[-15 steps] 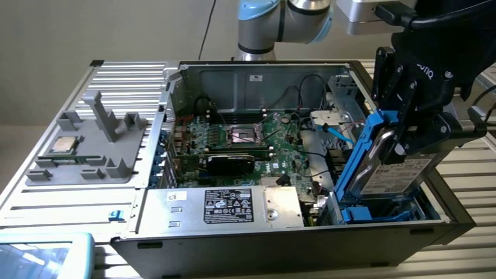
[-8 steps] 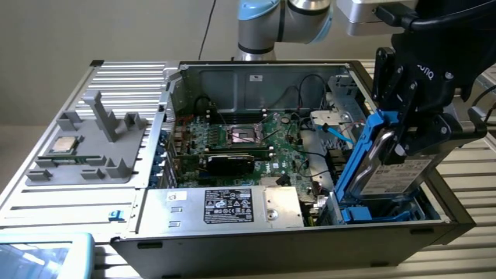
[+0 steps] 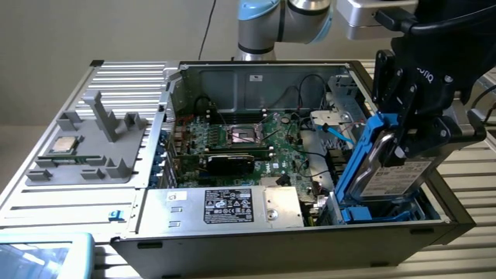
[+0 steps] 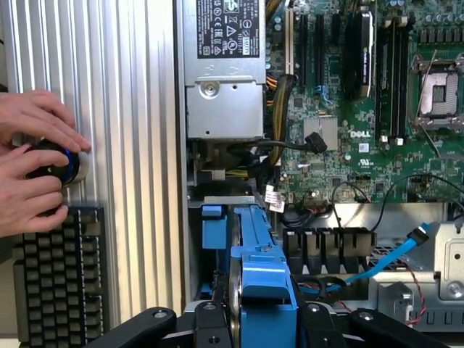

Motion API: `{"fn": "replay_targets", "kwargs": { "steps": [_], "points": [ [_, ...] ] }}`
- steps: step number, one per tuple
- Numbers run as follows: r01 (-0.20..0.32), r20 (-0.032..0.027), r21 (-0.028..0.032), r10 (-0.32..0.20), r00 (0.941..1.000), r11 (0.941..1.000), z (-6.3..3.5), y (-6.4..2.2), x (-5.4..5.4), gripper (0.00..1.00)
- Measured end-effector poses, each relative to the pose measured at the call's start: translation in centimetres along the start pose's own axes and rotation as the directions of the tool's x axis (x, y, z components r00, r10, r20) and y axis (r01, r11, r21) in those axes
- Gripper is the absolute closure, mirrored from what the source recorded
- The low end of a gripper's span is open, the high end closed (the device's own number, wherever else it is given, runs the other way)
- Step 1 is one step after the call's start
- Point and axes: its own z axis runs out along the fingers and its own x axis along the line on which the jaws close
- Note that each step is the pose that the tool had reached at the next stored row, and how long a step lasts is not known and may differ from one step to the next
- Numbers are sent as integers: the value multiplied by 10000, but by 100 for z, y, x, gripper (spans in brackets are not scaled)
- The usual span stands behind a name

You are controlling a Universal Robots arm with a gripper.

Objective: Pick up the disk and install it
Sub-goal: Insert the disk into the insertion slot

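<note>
We're looking at the gripper (image 3: 399, 148) clamping the disk (image 3: 395, 174) by its flat faces, so the drive is hanging on edge, a bit tilted, with its blue bracket (image 3: 358, 160) running down the side. It's sitting right over the blue drive bay (image 3: 380, 214) at the exterior view's right of the open PC case (image 3: 271, 250). We're guessing edge-down is bc the bay is loading from above, and it's keeping clear of the SATA cable (image 3: 337, 131) nearby.

Hard bits: the disk's lower end is dipping behind the bay frame, so it's prob touching the rails, but we can't tell tbh. A finger is covering part of the label. In the wrist view a person's hands (image 4: 36, 119) are covering most of a round knob (image 4: 69, 165) next to a keyboard (image 4: 58, 283).
</note>
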Motion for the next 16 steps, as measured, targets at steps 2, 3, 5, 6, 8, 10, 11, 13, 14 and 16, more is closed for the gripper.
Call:
{"fn": "replay_targets", "kwargs": {
  "steps": [2,3,5,6,8,10,11,13,14,16],
  "points": [
    [1,2,1,-1,10000,10000,8,-4,11,63],
    [1,1,0,-1,10000,10000,11,-5,17,63],
    [0,1,0,0,10000,10000,18,-6,21,63],
    [1,0,0,-1,10000,10000,23,-6,21,63],
    [4,1,0,-4,10000,10000,37,-5,22,63],
    [4,4,0,-4,10000,10000,45,-4,21,63],
    [4,5,0,-4,10000,10000,48,-4,20,63],
    [6,7,0,-6,10000,10000,52,-4,15,63],
    [6,7,0,-6,10000,10000,55,-4,14,63],
    [5,6,0,-5,10000,10000,62,-4,13,63]
  ]
}}
